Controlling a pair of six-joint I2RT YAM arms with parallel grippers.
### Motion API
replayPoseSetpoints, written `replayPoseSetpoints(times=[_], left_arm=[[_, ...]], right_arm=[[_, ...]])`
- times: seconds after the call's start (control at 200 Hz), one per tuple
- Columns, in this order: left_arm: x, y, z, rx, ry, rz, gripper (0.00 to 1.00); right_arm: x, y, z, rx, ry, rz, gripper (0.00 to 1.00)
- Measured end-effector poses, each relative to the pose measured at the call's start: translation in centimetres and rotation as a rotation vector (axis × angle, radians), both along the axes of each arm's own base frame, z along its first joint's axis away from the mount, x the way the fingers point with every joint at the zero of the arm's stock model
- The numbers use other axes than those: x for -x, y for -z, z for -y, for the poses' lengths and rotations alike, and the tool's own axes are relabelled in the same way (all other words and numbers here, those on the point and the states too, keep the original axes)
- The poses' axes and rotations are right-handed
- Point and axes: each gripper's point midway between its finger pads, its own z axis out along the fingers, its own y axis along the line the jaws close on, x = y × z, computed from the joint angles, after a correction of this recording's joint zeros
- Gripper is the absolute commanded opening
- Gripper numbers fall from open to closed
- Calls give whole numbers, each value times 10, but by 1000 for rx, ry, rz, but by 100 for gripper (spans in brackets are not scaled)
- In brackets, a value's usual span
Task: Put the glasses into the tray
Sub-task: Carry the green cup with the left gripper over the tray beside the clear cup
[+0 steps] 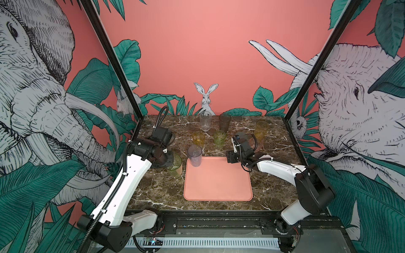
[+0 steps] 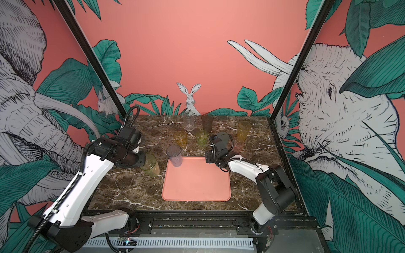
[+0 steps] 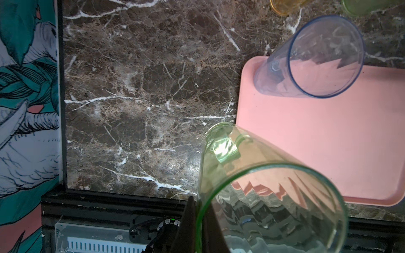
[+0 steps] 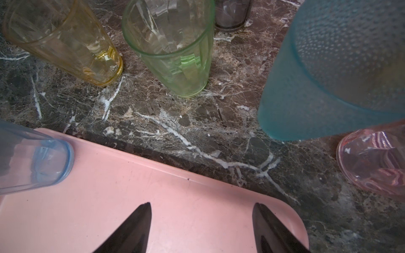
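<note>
The salmon-pink tray point(image 1: 218, 184) point(image 2: 196, 181) lies mid-table. A grey-blue glass point(image 1: 194, 156) point(image 2: 174, 156) point(image 3: 311, 59) stands upright in its far left corner. My left gripper point(image 3: 200, 203) is shut on the rim of a tall yellow-green glass point(image 1: 175, 165) point(image 2: 150, 165) point(image 3: 274, 197), one finger inside and one outside. That glass hangs tilted just beside the tray's left edge. My right gripper point(image 4: 201, 206) point(image 1: 230, 158) is open and holds nothing, above the tray's far right corner point(image 4: 274, 210).
Behind the tray on the marble stand a clear glass point(image 1: 205, 121), a smoky dark one point(image 1: 224, 122), a tall amber one point(image 1: 261, 129), a short amber one point(image 1: 198, 137) and a short green one point(image 1: 219, 138). A frosted blue-grey glass point(image 4: 333, 70) and a pink one point(image 4: 374, 162) stand close by my right gripper.
</note>
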Motion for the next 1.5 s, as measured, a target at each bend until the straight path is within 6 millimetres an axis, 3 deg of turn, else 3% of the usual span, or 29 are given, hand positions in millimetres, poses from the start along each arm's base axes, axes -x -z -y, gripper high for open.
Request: replayPoseSetpoints(times=[0.31,0.835,1.501], left_arm=[[3,18,15,39,18,-12,0],[1,28,38,72,56,-4,0],[-15,61,80,51,112,-66,0]], right_arm=[[0,0,0,-1,0,0,75],[0,0,0,-1,-1,-1,75],[-3,-6,-2,-5,-2,3,75]])
